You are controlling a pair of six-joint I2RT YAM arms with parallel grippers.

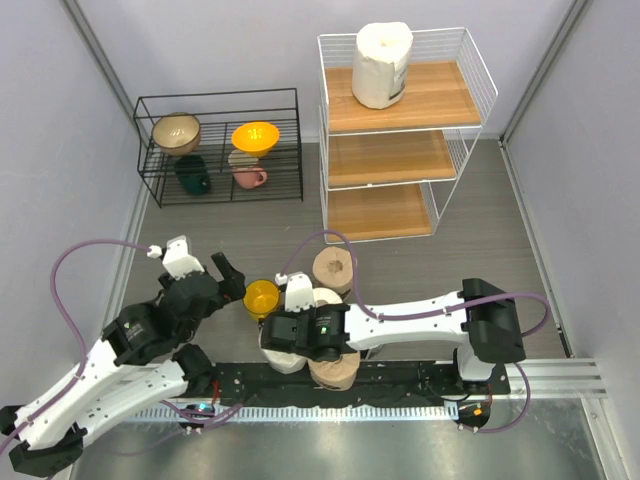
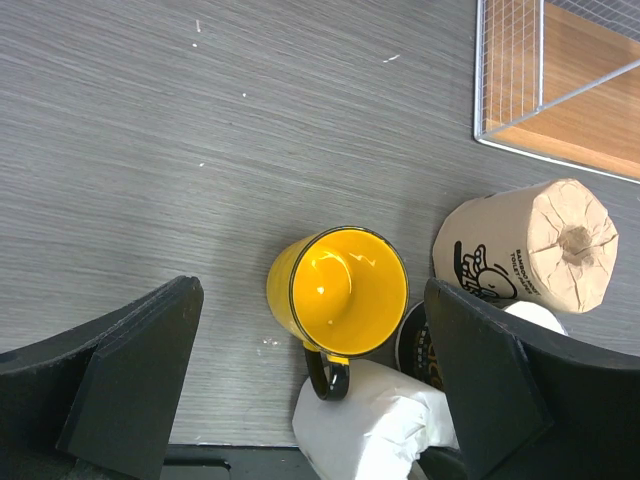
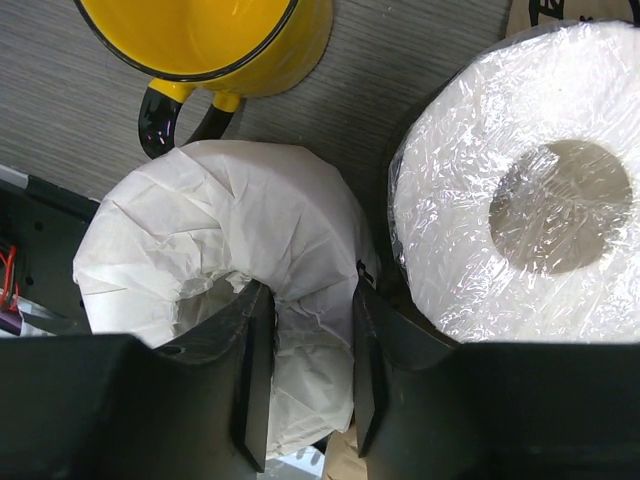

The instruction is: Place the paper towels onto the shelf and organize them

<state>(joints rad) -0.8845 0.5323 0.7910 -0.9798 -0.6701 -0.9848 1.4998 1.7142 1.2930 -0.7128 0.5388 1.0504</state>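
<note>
The right gripper [image 3: 312, 320] is clamped on the wall of a white, crinkled-paper-wrapped towel roll [image 3: 210, 220], low in the centre of the overhead view beside a yellow enamel mug [image 3: 200, 40]. The left gripper [image 2: 312, 330] hangs spread and empty over that mug. This looks like the pick-up step. Next, the roll needs lifting clear of its neighbours and carrying to the tall white wire shelf [image 1: 440, 95] at upper right.

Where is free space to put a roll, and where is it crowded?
Free on the shelf: middle board, bottom board, top board right of the white roll. Crowded: by the yellow cup, where the right gripper pinches a wrapped roll.
</note>
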